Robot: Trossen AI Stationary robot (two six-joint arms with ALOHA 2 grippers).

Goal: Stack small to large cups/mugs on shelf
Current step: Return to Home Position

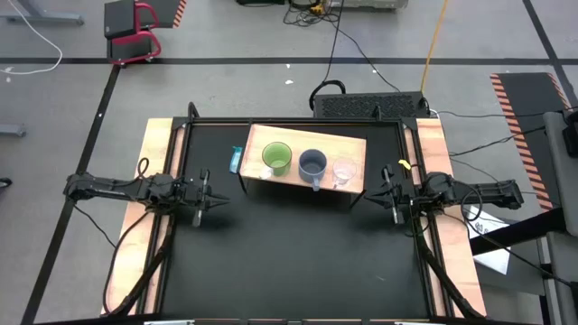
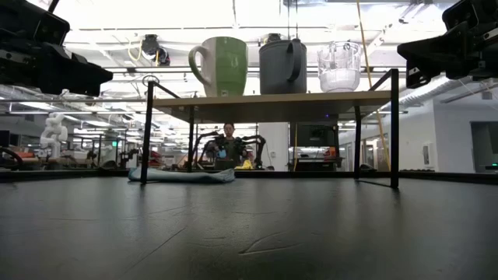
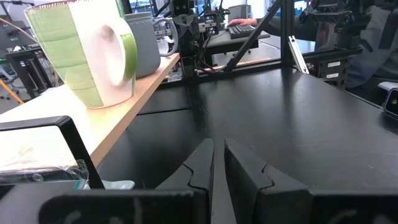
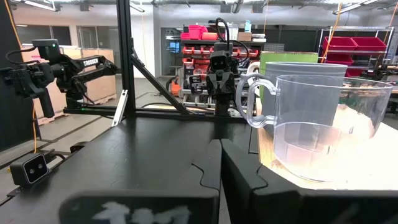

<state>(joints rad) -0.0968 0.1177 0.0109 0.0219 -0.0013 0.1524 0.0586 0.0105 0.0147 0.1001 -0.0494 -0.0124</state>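
Observation:
The light tan shelf (image 1: 354, 149) stands on dark legs at the table's far middle. Three cups stand upright on it in a row, each on its base. These are the lime-green mug (image 1: 276, 159) on the left, the grey-blue mug (image 1: 312, 164) in the middle and the clear glass cup (image 1: 344, 171) on the right. The low view shows the same row: green (image 2: 223, 66), grey-blue (image 2: 282, 67), glass (image 2: 340, 68). My left gripper (image 1: 219, 200) hovers level off the shelf's left end, shut but for a thin slit and holding nothing. My right gripper (image 1: 368, 198) hovers off the right end, shut and holding nothing.
A flat light-blue packet (image 1: 236, 161) lies on the black tabletop beside the shelf's left legs. Wooden side boards (image 1: 153, 181) and a black frame border the table. A wide stretch of black tabletop (image 1: 298, 262) lies between the shelf and the near edge. A person (image 2: 228, 144) sits far behind the table.

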